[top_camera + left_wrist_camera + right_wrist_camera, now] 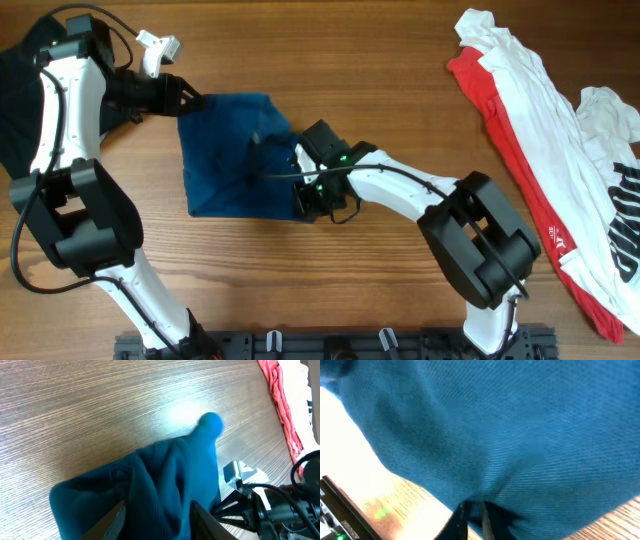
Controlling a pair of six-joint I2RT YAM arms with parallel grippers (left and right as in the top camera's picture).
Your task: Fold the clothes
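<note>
The deep-blue polo shirt (235,155) lies bunched and partly folded on the wooden table (380,80), left of centre. My left gripper (188,101) is at its far left corner. In the left wrist view the left gripper (157,522) is part open around a thick ridge of the blue polo shirt (165,475), which fills the gap between its fingers (116,519). My right gripper (300,175) is at the shirt's right edge. In the right wrist view the right gripper (475,515) pinches a small fold of the blue cloth (510,425).
A red T-shirt (510,140) and a white T-shirt (560,110) lie in a long heap along the table's right side. The red T-shirt (280,400) also shows in the left wrist view. A dark cloth (15,90) lies at the far left edge.
</note>
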